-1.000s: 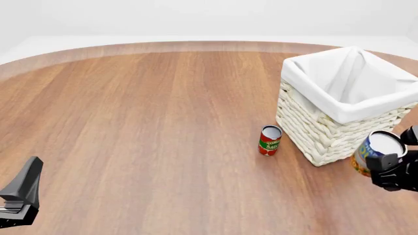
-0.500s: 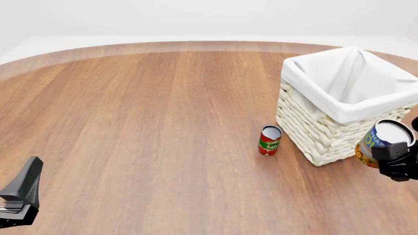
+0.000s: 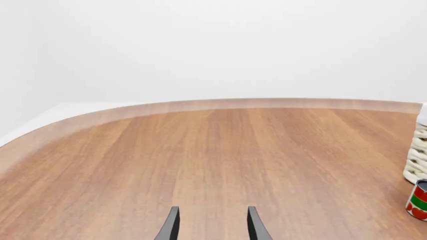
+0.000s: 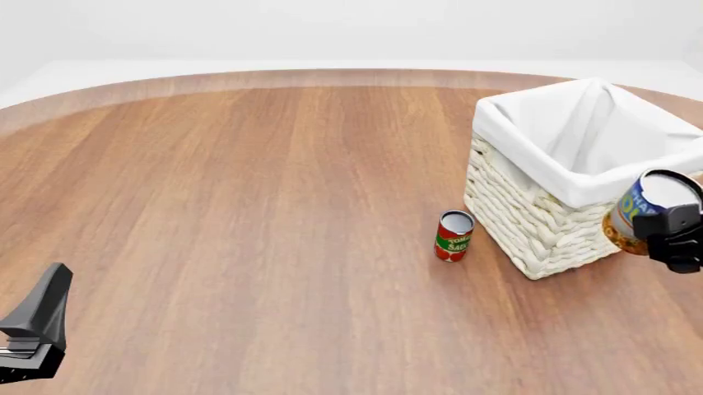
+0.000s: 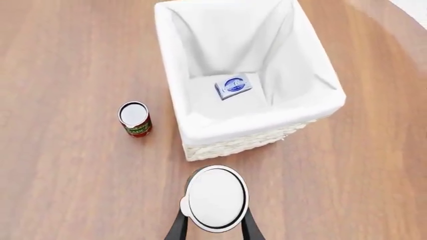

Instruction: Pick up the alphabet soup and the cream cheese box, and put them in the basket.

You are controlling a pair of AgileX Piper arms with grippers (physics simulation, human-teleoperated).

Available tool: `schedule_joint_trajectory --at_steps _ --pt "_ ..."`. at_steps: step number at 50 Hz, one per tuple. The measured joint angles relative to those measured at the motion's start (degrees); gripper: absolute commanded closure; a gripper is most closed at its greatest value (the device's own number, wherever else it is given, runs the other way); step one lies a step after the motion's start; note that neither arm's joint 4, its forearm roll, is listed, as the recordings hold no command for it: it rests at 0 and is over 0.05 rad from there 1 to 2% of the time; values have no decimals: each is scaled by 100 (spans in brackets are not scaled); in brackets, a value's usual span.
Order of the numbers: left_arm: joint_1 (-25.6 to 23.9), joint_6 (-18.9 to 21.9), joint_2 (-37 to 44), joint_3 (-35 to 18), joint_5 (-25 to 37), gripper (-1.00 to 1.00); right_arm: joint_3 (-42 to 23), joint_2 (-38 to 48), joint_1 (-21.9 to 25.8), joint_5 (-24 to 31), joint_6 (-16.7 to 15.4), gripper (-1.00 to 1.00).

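Right gripper [image 4: 683,239] at the front view's right edge, raised off the tabletop [image 4: 253,189], its jaws clamped on the alphabet soup [image 4: 641,216]. Can is tilted in that view: silvery-white top toward the camera, blue label below it, yellow-orange band lowest. It overlaps the near right side of the basket [image 4: 528,222] and has not crossed the rim.

Right wrist view: soup can's white lid [image 5: 215,198] seen from straight above, a dark finger [image 5: 179,225] pressing each flank. Basket [image 5: 200,135] lies just beyond the can, its opening fully visible, white cloth lining folded over the rim. Cream cheese box [image 5: 233,85] lies flat on the lining at the bottom of the basket, pale blue and white with a darker blue mark. It is not visible in the front view, hidden by the basket wall.

Tomato sauce can [image 4: 453,236], red and green, stands upright on the tabletop just beside the basket's near left corner, apart from it. Also seen in the right wrist view [image 5: 135,119] and partly at the edge of the left wrist view [image 3: 419,200].

Left gripper [image 4: 33,329] low in the front view's left corner, well apart from all objects. Left wrist view shows its two finger tips [image 3: 172,226] spread with bare wood between them, jaws released, nothing held.
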Motion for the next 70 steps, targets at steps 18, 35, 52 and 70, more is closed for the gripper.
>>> schedule_joint_trajectory --at_steps 18,35,52,70 --pt "0 0 0 0 0 -100 -611 154 81 215 -35 100" --pt "0 0 0 0 0 -100 -922 239 165 227 -31 100" --pt "0 0 0 0 0 -100 -1357 632 133 13 -23 100" --pt "0 0 0 0 0 -100 -1784 1304 87 -355 -151 100"
